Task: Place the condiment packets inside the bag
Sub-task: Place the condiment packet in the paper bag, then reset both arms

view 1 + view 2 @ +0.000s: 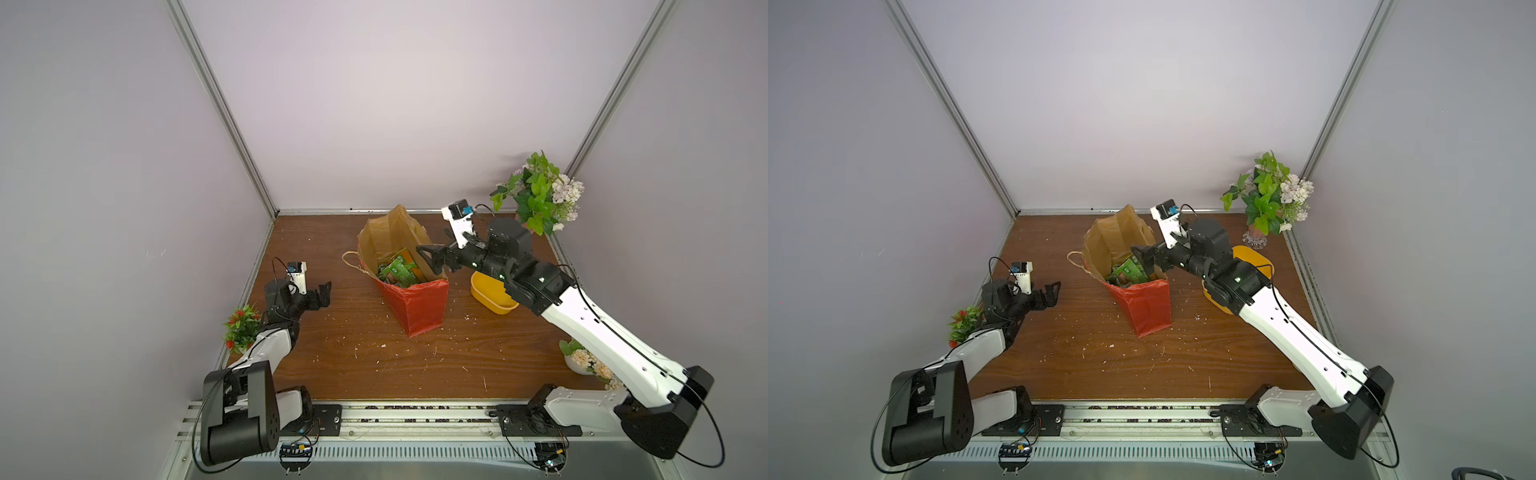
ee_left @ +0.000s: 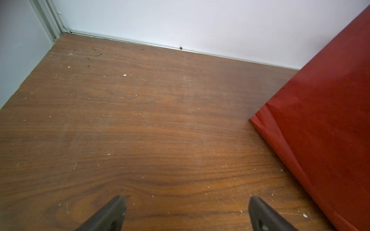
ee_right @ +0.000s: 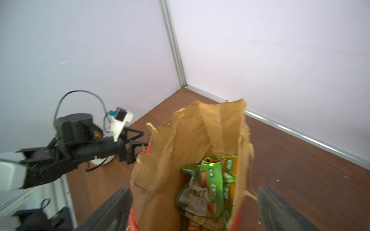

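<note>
The right pincer (image 1: 430,258) hung over the bag's mouth with its jaws spread wide and nothing between them. In the right wrist view the two fingers (image 3: 112,210) framed the opening from either side. The left pincer (image 1: 322,291) was just as wide open and also empty. It hovered low over bare table (image 1: 353,365) at the bag's 9 o'clock, near the bag but clear of it.

In both top views the bag (image 1: 419,307) stood about mid-table, its mouth running long from roughly 12 to 6 o'clock. The right pincer reached in across the 3 o'clock rim. The tub (image 1: 492,301) sat at the bag's 3 o'clock, under the right arm (image 1: 602,332).

The packets (image 3: 204,186), green and orange, lay crumpled together down inside the bag, directly below the right pincer. No packet showed on the table. The right arm was plainly the nearer one, so I judged the next move to turn on lifting that pincer straight up and back toward 3 o'clock without catching the torn paper rim.

The arm covered part of the tub, so I could not tell whether a packet was left in it. The bag's near wall hid its floor, and how many packets were inside could not be counted. The wrist view was slightly blurred.
</note>
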You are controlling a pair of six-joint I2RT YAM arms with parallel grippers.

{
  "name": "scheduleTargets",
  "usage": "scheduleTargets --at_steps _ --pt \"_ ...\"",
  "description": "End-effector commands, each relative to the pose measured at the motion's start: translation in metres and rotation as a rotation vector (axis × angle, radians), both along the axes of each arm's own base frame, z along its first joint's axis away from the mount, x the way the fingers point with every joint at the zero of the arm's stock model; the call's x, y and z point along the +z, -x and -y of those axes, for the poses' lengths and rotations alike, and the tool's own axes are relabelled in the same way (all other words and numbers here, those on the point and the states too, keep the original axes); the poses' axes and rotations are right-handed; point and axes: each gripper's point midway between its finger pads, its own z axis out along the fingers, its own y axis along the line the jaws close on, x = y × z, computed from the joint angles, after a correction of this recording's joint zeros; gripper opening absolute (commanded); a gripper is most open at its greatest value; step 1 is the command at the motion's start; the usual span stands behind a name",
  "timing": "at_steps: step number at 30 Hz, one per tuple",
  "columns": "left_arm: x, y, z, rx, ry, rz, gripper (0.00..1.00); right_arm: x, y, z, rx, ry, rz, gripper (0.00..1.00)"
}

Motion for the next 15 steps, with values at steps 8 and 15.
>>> scheduleTargets --at_steps 8,15 --pt "0.016 -0.005 -0.025 0.194 0.016 0.190 0.99 -0.109 -0.009 0.168 -0.696 0.002 0.285 0.99" --pt "0.025 -0.013 -0.026 0.253 -0.073 0.256 0.99 -0.162 0.005 0.224 -0.880 0.105 0.342 0.99"
